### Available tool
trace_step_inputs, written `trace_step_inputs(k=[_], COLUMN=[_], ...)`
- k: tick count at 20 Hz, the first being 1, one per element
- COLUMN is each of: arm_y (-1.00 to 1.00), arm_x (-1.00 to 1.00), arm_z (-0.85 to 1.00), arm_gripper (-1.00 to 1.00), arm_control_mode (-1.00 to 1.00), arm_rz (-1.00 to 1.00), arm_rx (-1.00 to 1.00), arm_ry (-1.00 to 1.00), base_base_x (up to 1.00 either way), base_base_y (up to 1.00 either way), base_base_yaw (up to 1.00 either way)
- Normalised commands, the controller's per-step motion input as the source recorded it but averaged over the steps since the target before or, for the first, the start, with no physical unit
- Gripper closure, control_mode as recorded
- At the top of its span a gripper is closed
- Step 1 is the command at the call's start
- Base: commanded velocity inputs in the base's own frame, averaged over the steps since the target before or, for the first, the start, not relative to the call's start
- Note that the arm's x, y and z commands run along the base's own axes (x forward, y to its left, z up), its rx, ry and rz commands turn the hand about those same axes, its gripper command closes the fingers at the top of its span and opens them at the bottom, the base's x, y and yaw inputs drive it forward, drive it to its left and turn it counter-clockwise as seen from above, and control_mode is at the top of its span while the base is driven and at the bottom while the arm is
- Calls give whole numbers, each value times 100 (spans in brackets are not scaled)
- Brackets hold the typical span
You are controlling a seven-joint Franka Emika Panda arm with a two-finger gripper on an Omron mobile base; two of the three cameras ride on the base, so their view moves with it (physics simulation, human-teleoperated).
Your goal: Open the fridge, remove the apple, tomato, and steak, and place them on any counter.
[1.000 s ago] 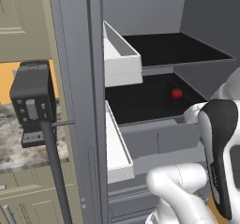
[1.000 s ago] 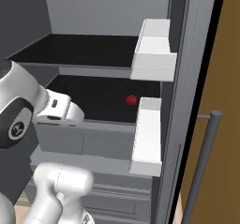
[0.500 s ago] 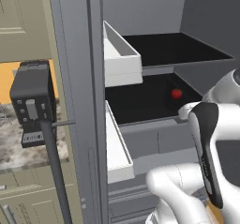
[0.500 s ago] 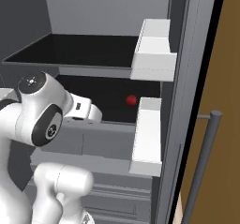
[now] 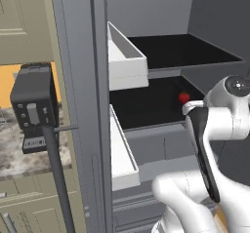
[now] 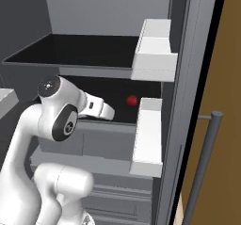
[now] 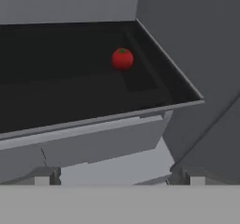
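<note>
Dark grey fills most of what we see: the fridge (image 5: 161, 22) stands with both doors swung wide, its black shelves bare to us. On the lower shelf (image 7: 70, 92) a small red tomato (image 7: 122, 59) with a green top sits toward the back right corner, near the right wall but apart from it; we also see it as a red dot in the left base view (image 5: 183, 97) and the right base view (image 6: 132, 100). The upper shelf (image 6: 84, 50) above it looks bare. White door bins (image 5: 124, 61) hang on the inside of each door, one above the other. Our white arm (image 6: 61, 118) reaches in at the front edge of the lower shelf, its hand pointing toward the tomato and well short of it. Our fingers (image 7: 115, 177) stand spread wide, released and holding nothing; only their grey tips peek up in the hand view, so we judge this partly from the empty gap between them. Off to the left, past the open door, a speckled tabletop (image 5: 19, 154) carries a dark boxy appliance (image 5: 31, 105), perhaps a coffee machine. A long dark bar handle (image 5: 58, 178) runs down the left door.
</note>
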Motion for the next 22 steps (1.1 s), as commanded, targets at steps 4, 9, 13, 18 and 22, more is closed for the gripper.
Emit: trace_step_inputs(k=[4, 9, 13, 18, 22], arm_y=[-9, -36, -38, -19, -16], arm_x=[62, 65, 57, 64, 63], arm_z=[0, -15, -42, -42, -9], arm_gripper=[-100, -100, -100, -100, -100], arm_control_mode=[-100, -100, -100, -100, -100], arm_rz=[-9, 0, 0, 0, 0], arm_rx=[2, 1, 0, 0, 1], arm_ry=[7, 1, 0, 0, 0], base_base_x=[0, 0, 0, 0, 0], base_base_y=[0, 0, 0, 0, 0], base_base_yaw=[0, 0, 0, 0, 0])
